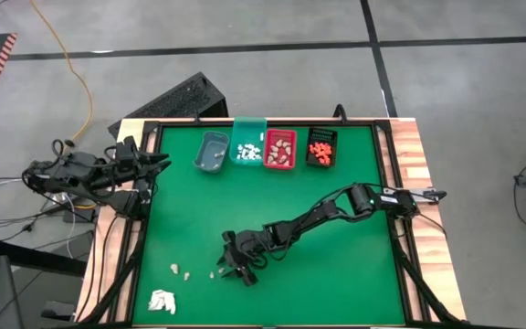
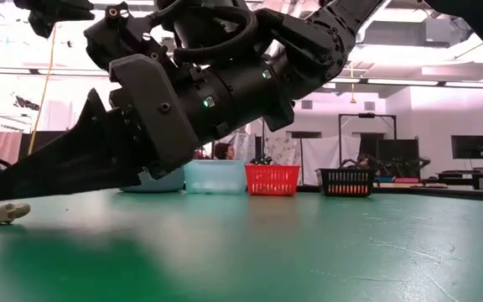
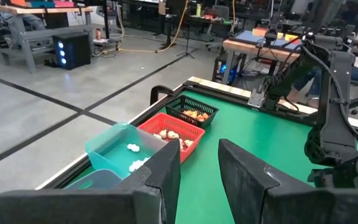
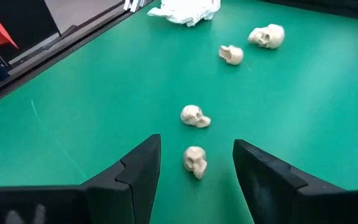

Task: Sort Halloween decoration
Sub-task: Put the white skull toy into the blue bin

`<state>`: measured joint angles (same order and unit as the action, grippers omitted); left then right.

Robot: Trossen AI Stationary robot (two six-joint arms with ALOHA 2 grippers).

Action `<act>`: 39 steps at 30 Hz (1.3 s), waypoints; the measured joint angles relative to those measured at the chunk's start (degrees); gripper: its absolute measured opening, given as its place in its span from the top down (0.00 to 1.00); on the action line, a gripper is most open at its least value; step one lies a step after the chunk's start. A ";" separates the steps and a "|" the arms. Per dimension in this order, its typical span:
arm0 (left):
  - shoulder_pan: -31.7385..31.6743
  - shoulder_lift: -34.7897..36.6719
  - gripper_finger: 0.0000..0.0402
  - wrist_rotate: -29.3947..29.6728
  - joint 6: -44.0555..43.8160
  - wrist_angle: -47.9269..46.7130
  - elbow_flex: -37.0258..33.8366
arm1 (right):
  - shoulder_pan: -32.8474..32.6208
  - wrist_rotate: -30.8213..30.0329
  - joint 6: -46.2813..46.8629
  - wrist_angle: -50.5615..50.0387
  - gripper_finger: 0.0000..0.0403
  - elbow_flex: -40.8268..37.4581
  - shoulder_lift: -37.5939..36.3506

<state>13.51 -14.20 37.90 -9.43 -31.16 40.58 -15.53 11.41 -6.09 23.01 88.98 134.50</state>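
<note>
Four pale beige skull decorations lie on the green mat near the front left. In the right wrist view one skull point(image 4: 195, 160) lies between the fingers of my open right gripper point(image 4: 196, 143), which stand on either side without touching it. A second skull point(image 4: 195, 116) lies just beyond, and two more point(image 4: 231, 55) point(image 4: 267, 36) lie farther off. From above, my right gripper point(image 1: 229, 267) sits low over the mat beside these skulls point(image 1: 217, 271). My left gripper point(image 3: 199, 144) waits open and holding nothing at the table's left edge point(image 1: 161, 163).
Four small bins stand in a row at the far edge: grey point(image 1: 212, 151), teal point(image 1: 247, 146) with white pieces, red point(image 1: 279, 149) with beige pieces, black point(image 1: 320, 147) with orange pieces. A white papery wad point(image 1: 162, 300) lies at the near left corner.
</note>
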 joint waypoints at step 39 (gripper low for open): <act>-0.01 0.00 0.75 0.01 0.17 -0.44 0.00 | 0.68 -3.55 9.72 -6.49 0.96 4.85 4.09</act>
<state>13.50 -14.20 37.91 -9.26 -31.59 40.58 -14.85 7.87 3.63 16.52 93.83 138.59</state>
